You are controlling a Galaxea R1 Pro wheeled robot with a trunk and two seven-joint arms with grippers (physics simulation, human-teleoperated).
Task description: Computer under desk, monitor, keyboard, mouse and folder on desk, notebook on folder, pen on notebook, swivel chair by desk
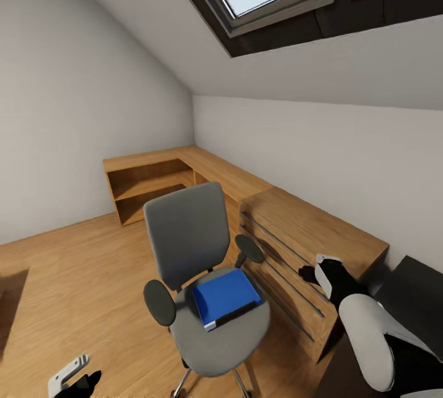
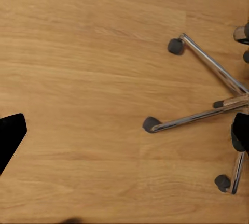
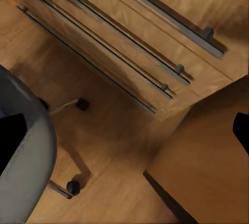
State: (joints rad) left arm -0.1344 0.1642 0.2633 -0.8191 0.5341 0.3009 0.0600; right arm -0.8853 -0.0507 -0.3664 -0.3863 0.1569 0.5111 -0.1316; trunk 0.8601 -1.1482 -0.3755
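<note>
My head view shows the folder (image 1: 225,295) flat on the swivel chair (image 1: 195,275) seat. My left wrist view shows its chrome base (image 2: 207,115) on the floor (image 2: 83,79). I can tell both end effectors are open.

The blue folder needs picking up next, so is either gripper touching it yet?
Apart. The head view shows the flat bright blue folder lying on the grey swivel chair seat, with bare seat and floor between it and both arms.
</note>
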